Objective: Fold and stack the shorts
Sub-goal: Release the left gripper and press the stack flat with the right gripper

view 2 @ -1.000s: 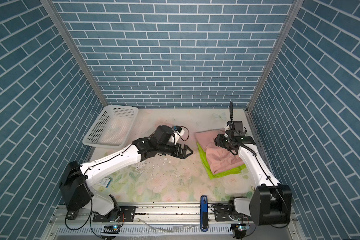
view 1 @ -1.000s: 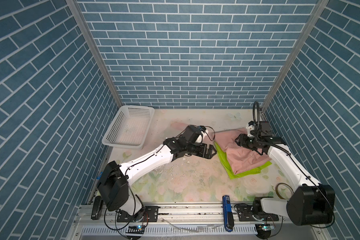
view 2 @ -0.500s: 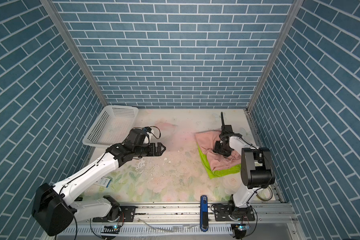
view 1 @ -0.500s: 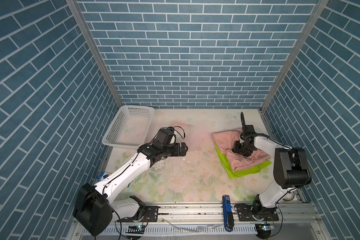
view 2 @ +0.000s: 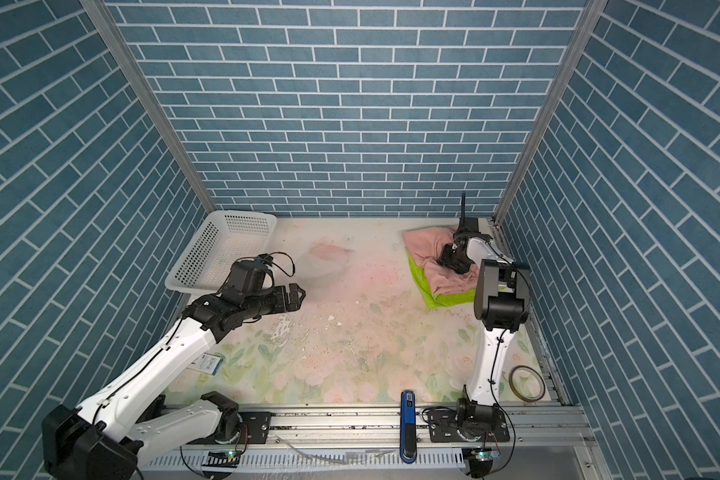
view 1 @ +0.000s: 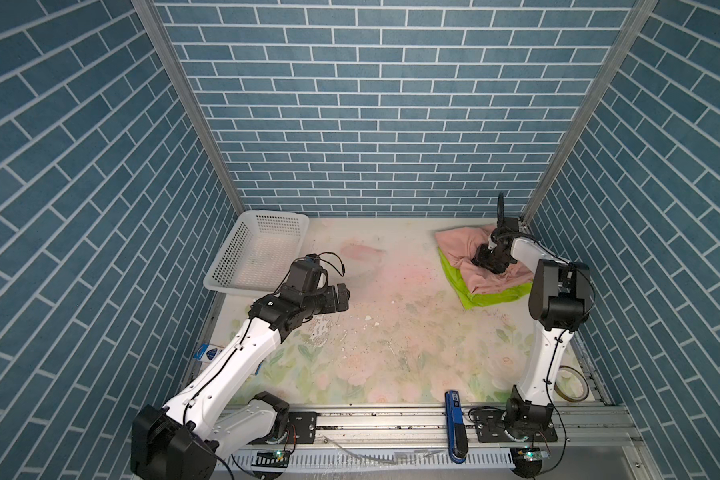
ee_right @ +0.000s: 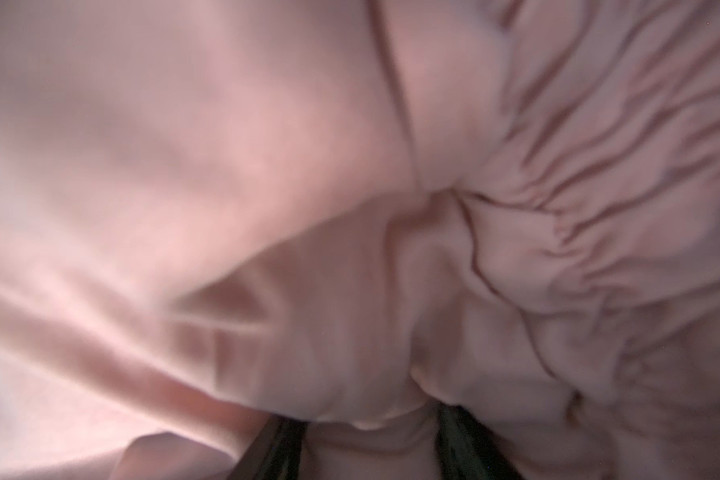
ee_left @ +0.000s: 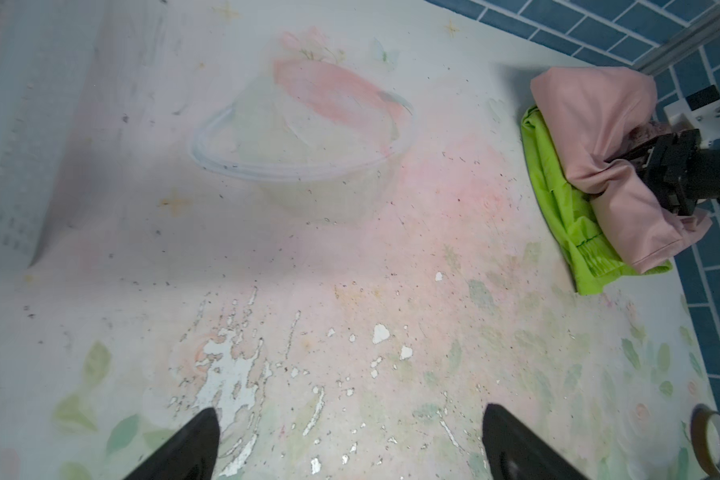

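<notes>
The salmon-pink shorts (view 1: pixel 460 249) (view 2: pixel 427 245) lie rumpled on top of the lime-green shorts (view 1: pixel 458 284) (view 2: pixel 422 284) at the back right, near the wall corner. My right gripper (view 1: pixel 489 266) (view 2: pixel 454 259) is pressed down into the pink pair. In the right wrist view pink fabric (ee_right: pixel 267 166) fills the frame and a bunched fold sits between the jaws of the right gripper (ee_right: pixel 371 432). The left wrist view shows the pink shorts (ee_left: pixel 591 124) over the green shorts (ee_left: pixel 553 187). My left gripper (view 1: pixel 341 297) (view 2: pixel 296 297) (ee_left: pixel 350 415) hangs open and empty left of centre, far from the stack.
A white perforated basket (view 1: pixel 275 215) (view 2: pixel 242 214) stands at the back left, just behind my left arm. A clear plastic bowl (ee_left: pixel 208 162) sits beside it. A tape roll (view 1: pixel 570 384) (view 2: pixel 524 382) lies front right, and a blue tool (view 1: pixel 454 415) rests on the front rail.
My left gripper has drawn back leftward from the stack toward the basket. The right arm has reached forward and down, and the stack has slid toward the back right corner.
</notes>
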Controlling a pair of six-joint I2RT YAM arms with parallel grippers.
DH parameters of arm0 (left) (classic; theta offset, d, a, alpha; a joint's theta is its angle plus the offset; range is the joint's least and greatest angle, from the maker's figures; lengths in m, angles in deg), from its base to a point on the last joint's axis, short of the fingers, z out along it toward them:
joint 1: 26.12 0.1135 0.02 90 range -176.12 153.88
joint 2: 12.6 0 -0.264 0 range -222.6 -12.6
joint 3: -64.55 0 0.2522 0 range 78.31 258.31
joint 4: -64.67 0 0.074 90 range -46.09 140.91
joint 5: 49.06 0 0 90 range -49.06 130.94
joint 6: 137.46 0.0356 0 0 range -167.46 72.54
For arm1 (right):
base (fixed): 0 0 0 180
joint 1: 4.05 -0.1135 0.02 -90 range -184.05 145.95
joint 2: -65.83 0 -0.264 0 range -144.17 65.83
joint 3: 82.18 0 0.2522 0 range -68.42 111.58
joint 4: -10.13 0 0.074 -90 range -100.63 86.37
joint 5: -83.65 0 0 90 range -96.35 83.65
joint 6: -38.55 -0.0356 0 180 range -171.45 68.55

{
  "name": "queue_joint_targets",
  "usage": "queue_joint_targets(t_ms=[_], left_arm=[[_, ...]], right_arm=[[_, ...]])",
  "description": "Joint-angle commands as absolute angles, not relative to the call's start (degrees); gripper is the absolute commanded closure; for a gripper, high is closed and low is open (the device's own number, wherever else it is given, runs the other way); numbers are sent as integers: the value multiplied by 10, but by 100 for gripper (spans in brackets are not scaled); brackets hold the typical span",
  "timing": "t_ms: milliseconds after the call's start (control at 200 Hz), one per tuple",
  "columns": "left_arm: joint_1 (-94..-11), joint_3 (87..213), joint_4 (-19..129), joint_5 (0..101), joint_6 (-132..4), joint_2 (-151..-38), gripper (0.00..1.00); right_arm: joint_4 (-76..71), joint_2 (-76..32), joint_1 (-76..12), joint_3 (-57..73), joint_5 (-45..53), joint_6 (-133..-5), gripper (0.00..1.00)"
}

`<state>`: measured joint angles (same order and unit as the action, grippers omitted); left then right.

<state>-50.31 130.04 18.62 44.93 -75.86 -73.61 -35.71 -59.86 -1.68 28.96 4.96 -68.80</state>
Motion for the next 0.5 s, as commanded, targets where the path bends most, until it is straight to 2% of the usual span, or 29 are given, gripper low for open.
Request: queue_joint_targets(t_ms=[0,190,260,365,495], left_arm=[[-484,1293,150,410,-731,-721,0],[-461,1287,153,378,-716,-708,0],[-453,1292,160,360,-697,-711,0],[-448,1296,189,288,-649,-711,0],[-448,1262,266,129,-588,-695,0]], right_arm=[[-432,-648,-7,351,9,-621,44],[-432,-670,5,410,-10,-612,41],[-401,-647,5,401,17,-608,39],[-318,-553,5,324,70,-595,32],[-212,-401,5,174,57,-596,28]])
